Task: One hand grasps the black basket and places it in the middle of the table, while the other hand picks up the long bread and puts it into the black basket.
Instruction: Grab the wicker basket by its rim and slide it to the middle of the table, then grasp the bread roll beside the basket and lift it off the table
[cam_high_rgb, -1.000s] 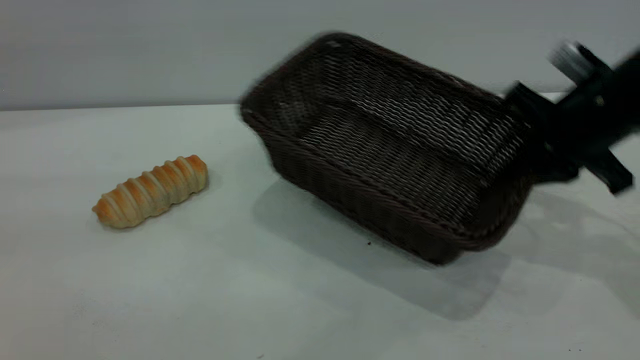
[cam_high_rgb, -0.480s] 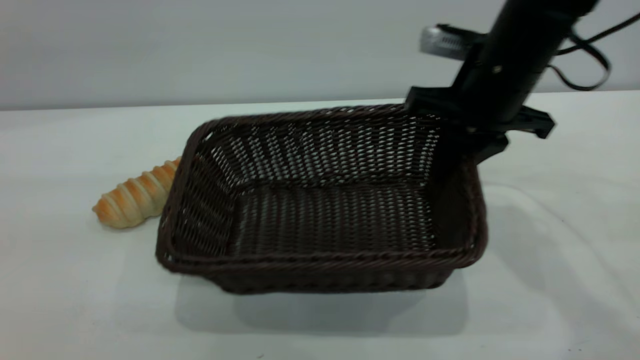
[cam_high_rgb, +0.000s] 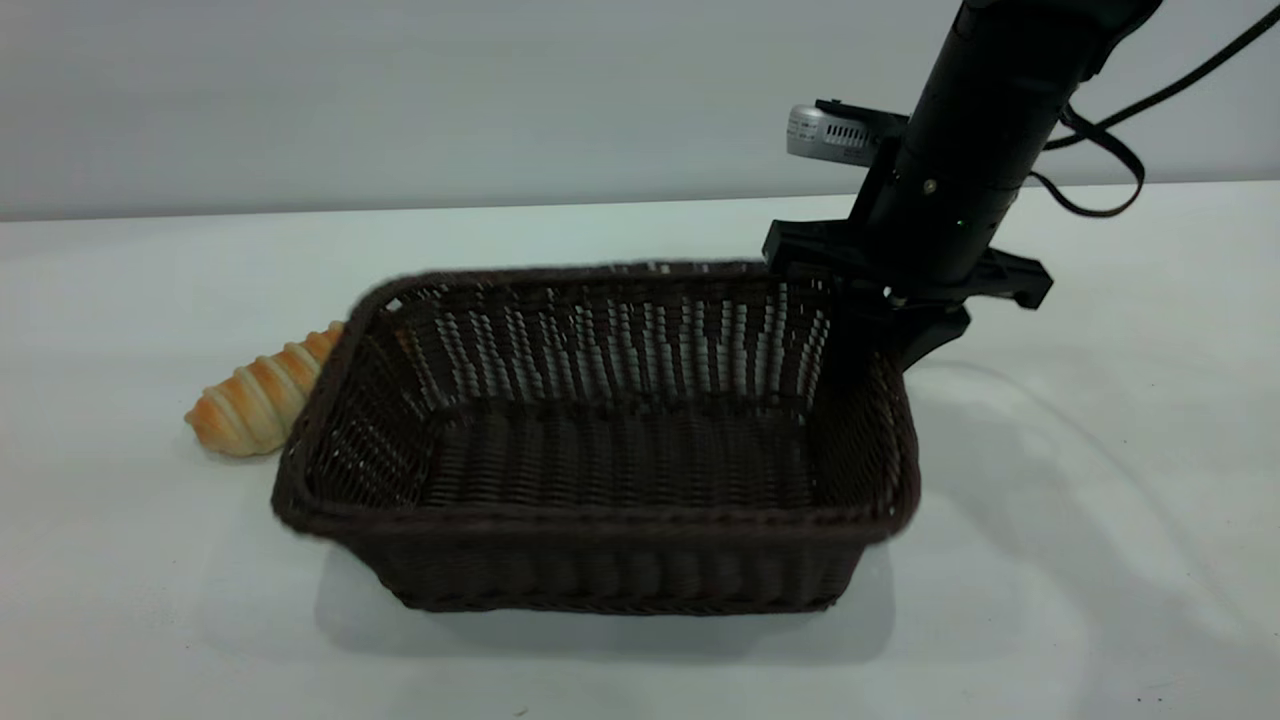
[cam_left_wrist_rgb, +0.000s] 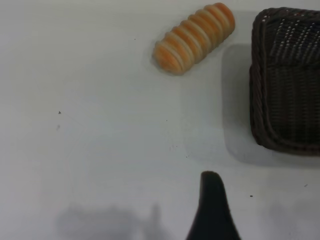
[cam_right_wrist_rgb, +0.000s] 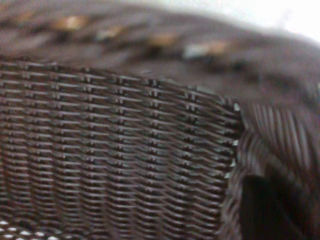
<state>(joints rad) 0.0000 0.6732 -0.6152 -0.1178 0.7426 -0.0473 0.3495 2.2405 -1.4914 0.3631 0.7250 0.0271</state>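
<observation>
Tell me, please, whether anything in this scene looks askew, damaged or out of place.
Nothing stands out. The black basket sits upright on the table, its far right corner held by the right pincer. The long bread lies whole beside the basket's left end.

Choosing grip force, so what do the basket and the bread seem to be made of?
The black basket: dark woven wicker or plastic rattan, matte, with open-weave walls and a braided rim. The long bread: looks like baked dough, though possibly a replica, golden with spiral ridges and toasted bands.

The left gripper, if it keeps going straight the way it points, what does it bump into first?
Probably just the bare table. The one left gripper finger in view aims between the long bread and the black basket, though depth is unclear.
</observation>
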